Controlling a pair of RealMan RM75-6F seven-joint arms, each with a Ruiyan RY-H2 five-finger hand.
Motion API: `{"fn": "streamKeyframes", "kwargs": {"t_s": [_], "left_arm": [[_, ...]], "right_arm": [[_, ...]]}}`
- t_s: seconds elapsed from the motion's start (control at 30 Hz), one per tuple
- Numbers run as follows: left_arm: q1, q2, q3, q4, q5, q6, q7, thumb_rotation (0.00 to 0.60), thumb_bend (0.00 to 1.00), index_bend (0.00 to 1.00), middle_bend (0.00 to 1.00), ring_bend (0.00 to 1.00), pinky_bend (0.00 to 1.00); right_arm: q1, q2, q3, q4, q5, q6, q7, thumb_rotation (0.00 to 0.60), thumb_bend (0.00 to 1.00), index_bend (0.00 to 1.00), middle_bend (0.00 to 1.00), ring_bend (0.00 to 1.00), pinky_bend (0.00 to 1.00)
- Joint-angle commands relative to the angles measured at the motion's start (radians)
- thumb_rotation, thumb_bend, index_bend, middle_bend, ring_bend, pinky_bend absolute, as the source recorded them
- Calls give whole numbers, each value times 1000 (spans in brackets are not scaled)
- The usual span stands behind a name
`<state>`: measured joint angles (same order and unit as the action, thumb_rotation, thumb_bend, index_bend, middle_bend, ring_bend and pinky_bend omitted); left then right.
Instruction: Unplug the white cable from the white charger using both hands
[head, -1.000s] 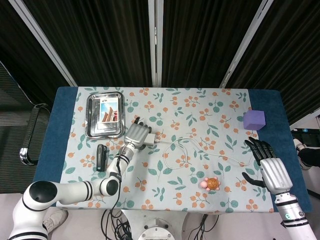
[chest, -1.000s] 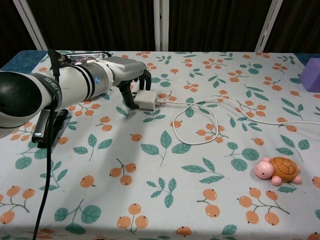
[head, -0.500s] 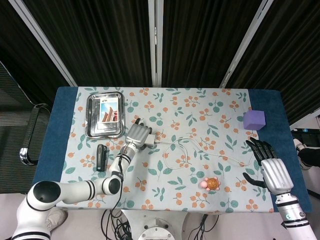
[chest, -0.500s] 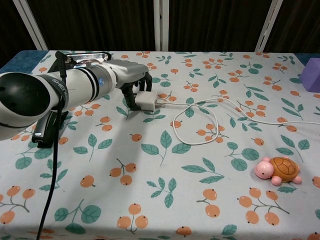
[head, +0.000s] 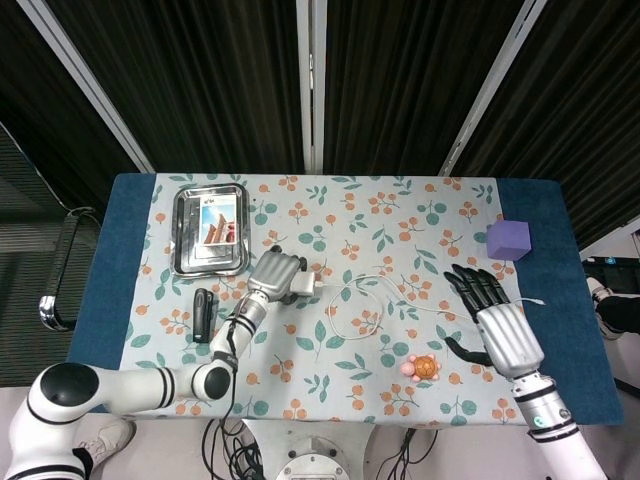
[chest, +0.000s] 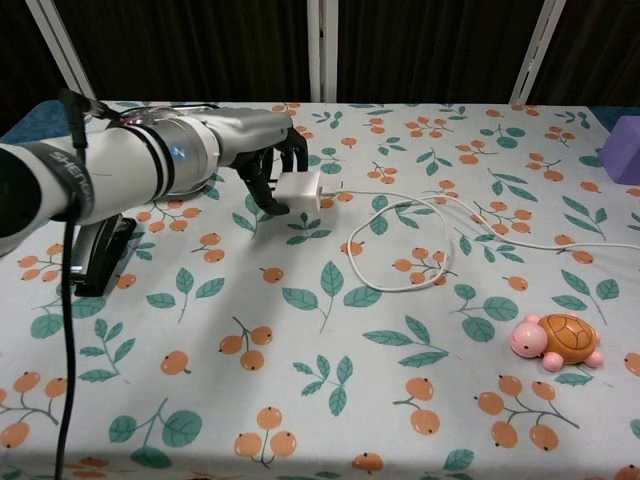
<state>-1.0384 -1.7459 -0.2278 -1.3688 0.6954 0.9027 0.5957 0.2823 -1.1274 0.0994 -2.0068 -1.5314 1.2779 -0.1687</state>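
My left hand (head: 277, 274) (chest: 262, 160) grips the white charger (head: 305, 283) (chest: 299, 190) and holds it a little above the tablecloth. The white cable (head: 349, 304) (chest: 402, 250) is still plugged into the charger's right side; it loops on the cloth and trails off to the right. My right hand (head: 490, 318) hovers open with fingers spread over the cable's far stretch at the right of the table, touching nothing. The chest view does not show that hand.
A metal tray (head: 183, 238) with a card in it lies at the back left. A black stapler-like object (head: 203, 314) (chest: 100, 252) sits left of my left arm. A toy turtle (head: 423, 367) (chest: 556, 340) is front right, a purple block (head: 508, 240) (chest: 626, 135) back right.
My left hand has closed on the charger and raised it slightly off the cloth. My right hand has moved left and inward from the table's right edge, over the cable's tail.
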Motion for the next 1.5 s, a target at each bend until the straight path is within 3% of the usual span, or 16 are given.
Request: {"fn": "streamKeyframes", "kwargs": {"t_s": [0.03,0.3,0.5,0.73,0.97,1.5], "left_arm": [[67,100,8,-164,73,102,-35,600,440,567,563,422,202],[119,173,37,-324,119,205,0,600,437,567,560,421,196],[126,176,46,-359,127,220,20,600,437,568,559,421,196],[118,160,40,-377,114,229,52,600,438,568,559,421,196],[111,155,32,-396,96,239,76,600,438,567,558,421,196],[92,137,16,-427,79,262,119,600,440,568,557,421,199]], "right_arm": [[85,-86,60,-70,118,-90,-116,600,198,7,43,0,0],[259,-309,169,-32,460,-165,-330,600,229,164,125,0,0],[348,-431,208,41,603,-139,-413,600,265,282,168,0,0],[417,-517,244,108,704,-101,-445,600,283,386,208,0,0],[465,-567,263,154,786,-98,-444,600,282,410,212,0,0],[515,-629,266,207,816,-77,-406,600,292,474,231,0,0]]}}
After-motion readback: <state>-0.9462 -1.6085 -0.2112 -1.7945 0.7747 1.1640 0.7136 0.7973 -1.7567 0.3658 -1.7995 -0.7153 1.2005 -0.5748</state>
